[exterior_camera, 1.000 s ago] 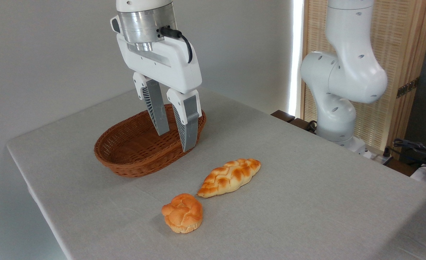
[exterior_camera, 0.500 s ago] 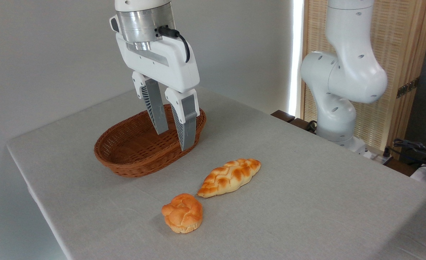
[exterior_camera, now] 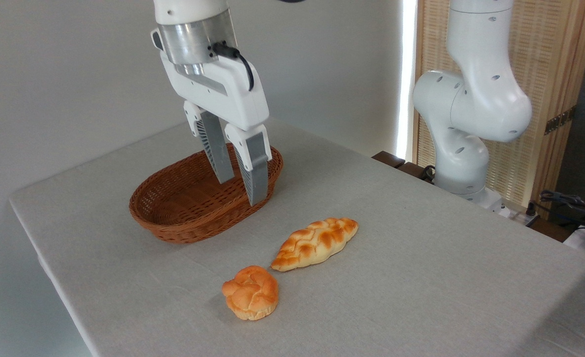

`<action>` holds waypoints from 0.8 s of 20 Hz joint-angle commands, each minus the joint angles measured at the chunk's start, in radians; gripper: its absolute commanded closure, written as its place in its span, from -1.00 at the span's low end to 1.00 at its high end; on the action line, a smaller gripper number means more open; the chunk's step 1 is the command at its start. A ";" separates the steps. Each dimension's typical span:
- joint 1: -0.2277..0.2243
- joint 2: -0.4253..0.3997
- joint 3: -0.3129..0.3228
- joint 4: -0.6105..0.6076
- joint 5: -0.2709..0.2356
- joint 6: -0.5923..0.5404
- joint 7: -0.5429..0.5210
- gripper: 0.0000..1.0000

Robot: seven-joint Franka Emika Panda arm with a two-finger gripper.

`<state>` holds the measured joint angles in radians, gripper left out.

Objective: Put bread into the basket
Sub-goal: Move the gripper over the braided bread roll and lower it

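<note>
Item one, my claw [exterior_camera: 242, 190]: empty, fingers fully open, tips hanging in front of the basket at about 10 o'clock from the loaf, holding nothing. Item two, the bread [exterior_camera: 316, 244]: braided, golden with toasted patches, lying flat on the grey surface [exterior_camera: 421, 258], long axis running from 8 o'clock up to 2 o'clock, well clear of the basket and not yet touched. Item three, the basket [exterior_camera: 173, 218]: oval wicker, shallow, empty as far as I can see, standing at 10 o'clock from the loaf. Item four, a round knotted bun [exterior_camera: 251, 292]: just beside the loaf's 8 o'clock tip, perhaps touching it; I cannot tell. Hazards, as I judge them: the present gap is already at its widest, so a descent off-centre would press on the crust or shove it; a grasp near the 8 o'clock end could nudge the bun or take the wrong piece; a pinch near a tapered tip may let the loaf swing or slip. Room: open cloth lies at 3 and 5 o'clock of the loaf; the surface's near edge runs at 7 o'clock beyond the bun; the path back to the basket is unobstructed.
</note>
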<state>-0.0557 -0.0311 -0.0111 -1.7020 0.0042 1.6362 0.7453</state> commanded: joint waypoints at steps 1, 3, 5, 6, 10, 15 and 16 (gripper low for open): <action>0.000 -0.142 0.003 -0.207 0.000 0.091 0.043 -1.00; 0.000 -0.209 0.014 -0.305 0.000 0.122 0.092 -1.00; 0.000 -0.271 0.031 -0.426 0.002 0.167 0.153 -1.00; 0.000 -0.303 0.042 -0.502 0.003 0.206 0.181 -1.00; -0.003 -0.331 0.053 -0.642 0.003 0.286 0.223 -1.00; -0.007 -0.322 0.053 -0.708 0.003 0.370 0.224 -1.00; -0.015 -0.320 0.053 -0.715 0.003 0.381 0.224 -1.00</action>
<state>-0.0558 -0.3416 0.0352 -2.3779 0.0042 1.9694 0.9525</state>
